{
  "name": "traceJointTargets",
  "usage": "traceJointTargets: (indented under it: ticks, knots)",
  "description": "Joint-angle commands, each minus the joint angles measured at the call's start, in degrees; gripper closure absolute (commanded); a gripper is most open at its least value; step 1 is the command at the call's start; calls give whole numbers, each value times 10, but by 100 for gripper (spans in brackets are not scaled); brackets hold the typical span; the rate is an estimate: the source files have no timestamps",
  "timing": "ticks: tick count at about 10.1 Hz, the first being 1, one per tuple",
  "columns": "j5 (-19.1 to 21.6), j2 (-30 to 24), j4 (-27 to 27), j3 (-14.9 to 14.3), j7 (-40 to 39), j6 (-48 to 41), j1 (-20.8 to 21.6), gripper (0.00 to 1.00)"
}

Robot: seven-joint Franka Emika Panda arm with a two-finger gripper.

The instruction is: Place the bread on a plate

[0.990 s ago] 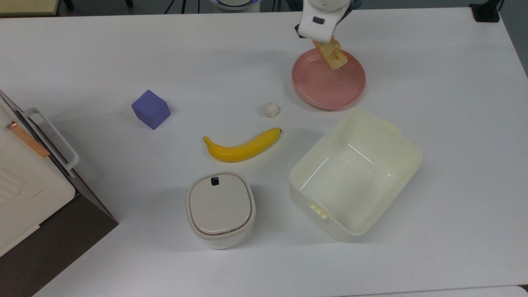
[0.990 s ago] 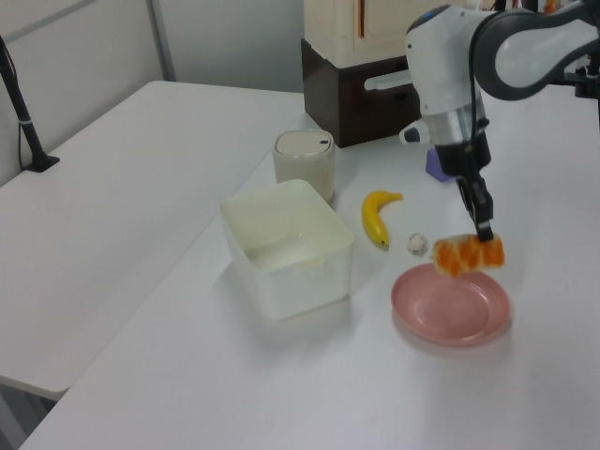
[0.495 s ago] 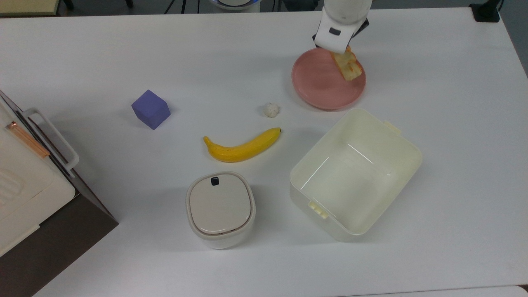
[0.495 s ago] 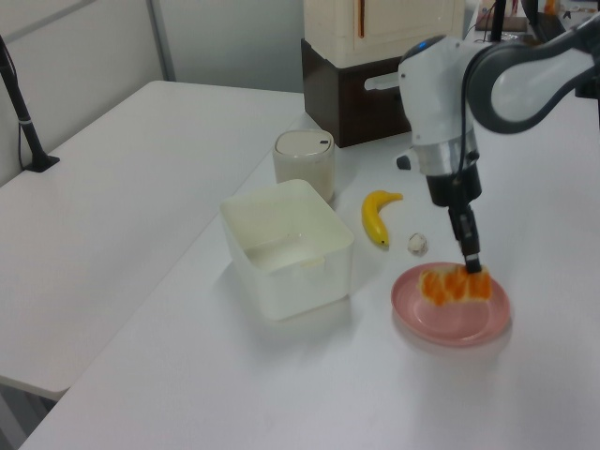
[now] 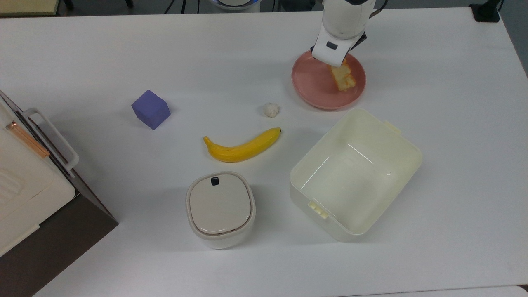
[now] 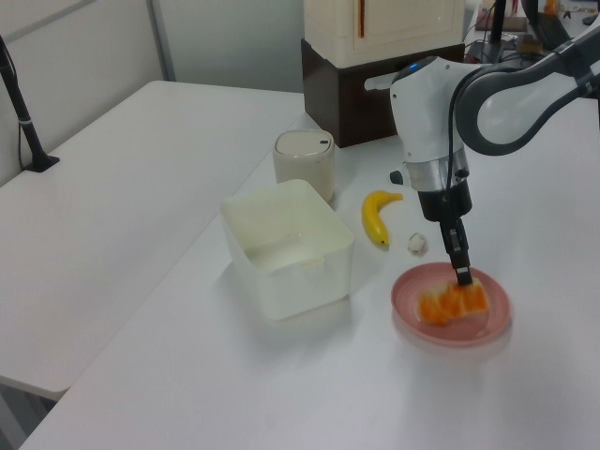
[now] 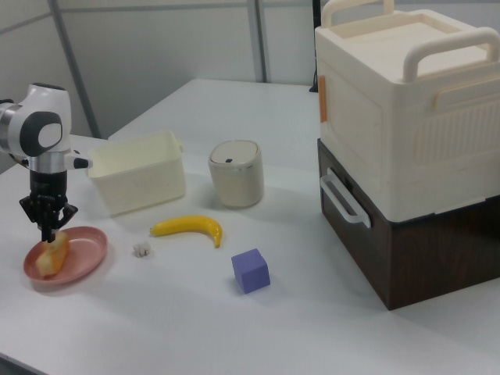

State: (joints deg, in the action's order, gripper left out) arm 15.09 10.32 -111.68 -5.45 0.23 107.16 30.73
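The bread [image 5: 342, 78], a small loaf with an orange-brown top, lies on the round pink plate [image 5: 312, 88], toward the top view's right side of it. My gripper [image 5: 335, 66] points down at the bread's far end and is opening to let it go. In the left view the bread [image 6: 453, 303] rests in the plate [image 6: 450, 339] with the gripper [image 6: 462, 277] at its upper end. The right view has the gripper [image 7: 51, 233] directly above the bread [image 7: 53, 255] on the plate [image 7: 87, 254].
A cream tub [image 5: 359, 114] stands open just in front of the plate. A small white lump [image 5: 271, 109], a banana [image 5: 243, 147], a purple cube [image 5: 150, 109] and a lidded cream canister [image 5: 220, 208] sit mid-table. A large cream box [image 5: 24, 198] on a dark base fills the top view's left edge.
The gripper has carried the bread down from above the plate's far rim until it rests on the plate, shifting slightly toward the plate's middle.
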Motion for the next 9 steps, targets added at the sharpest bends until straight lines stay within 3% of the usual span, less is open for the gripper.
traceJointTargets:
  ticks: [1,2,4,7,9]
  knots:
    - [-15,-5,-5,-14,4,-4,-29,0]
    - [-50,-5,-5,-14,-1,-12,-57,0]
    - [-69,-8,0,-15,-57,-13,-138,0]
    - [-136,-33,16,-16,-55,21,-195,0]
    - [-137,-36,63,-16,-54,32,-249,0]
